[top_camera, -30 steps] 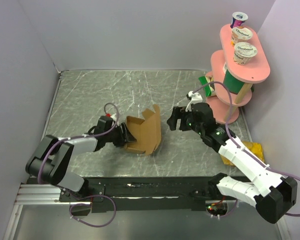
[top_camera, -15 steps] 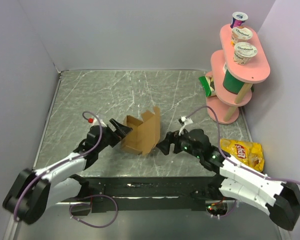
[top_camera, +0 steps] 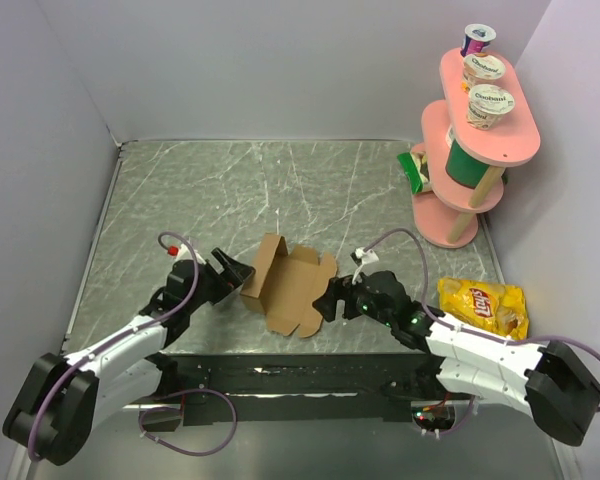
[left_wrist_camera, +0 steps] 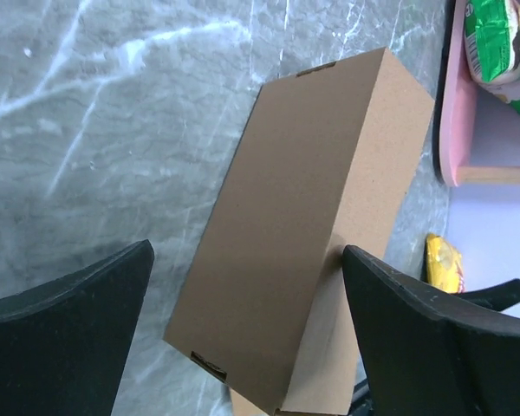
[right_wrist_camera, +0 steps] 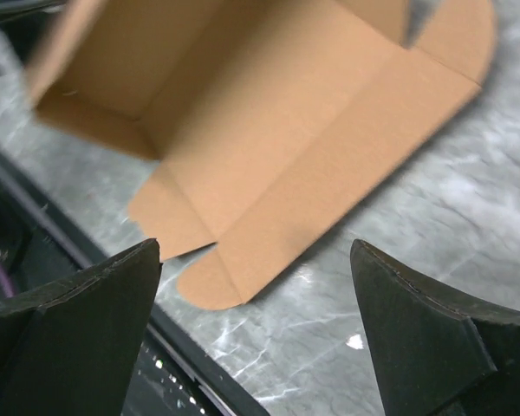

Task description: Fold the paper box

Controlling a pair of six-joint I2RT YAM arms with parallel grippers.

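Observation:
The paper box is plain brown cardboard and lies near the table's front edge. Its left part is folded up into low walls, and its lid flap is spread flat to the right. My left gripper stands open just left of the box, a fingertip touching it. In the left wrist view the box's outer wall fills the space ahead of the left gripper. My right gripper is open at the box's right front corner, holding nothing. The right wrist view shows the box's open inside beyond the right gripper.
A pink three-tier stand with yogurt cups and a green roll stands at the back right, a green packet beside its foot. A yellow chips bag lies behind my right arm. The black rail runs along the near edge.
The box stood tilted upright; now it lies down with its flap spread flat. The left gripper has let go of it. The right gripper has moved toward the near edge.

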